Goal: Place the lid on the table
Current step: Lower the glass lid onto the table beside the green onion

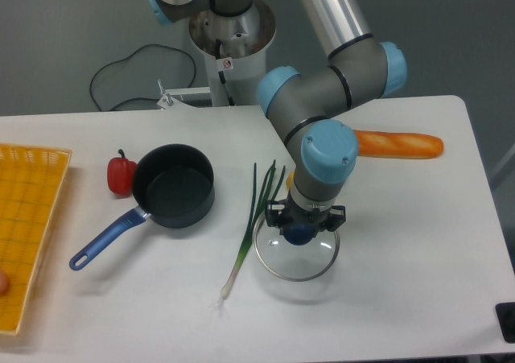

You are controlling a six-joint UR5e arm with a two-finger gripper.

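Observation:
The lid (pixel 296 258), a clear glass disc with a thin metal rim and a blue centre knob, hangs level a little above the white table (pixel 402 258), right of centre. My gripper (pixel 301 231) points straight down and is shut on the blue knob. A faint shadow lies on the table just below the lid. The dark saucepan (pixel 173 185) with its blue handle stands open and uncovered to the left, well apart from the lid.
A green onion (pixel 249 230) lies on the table just left of the lid. A red pepper (pixel 121 174) sits by the saucepan. A baguette (pixel 398 144) lies behind the arm at the right. A yellow woven tray (pixel 28 226) is at the far left.

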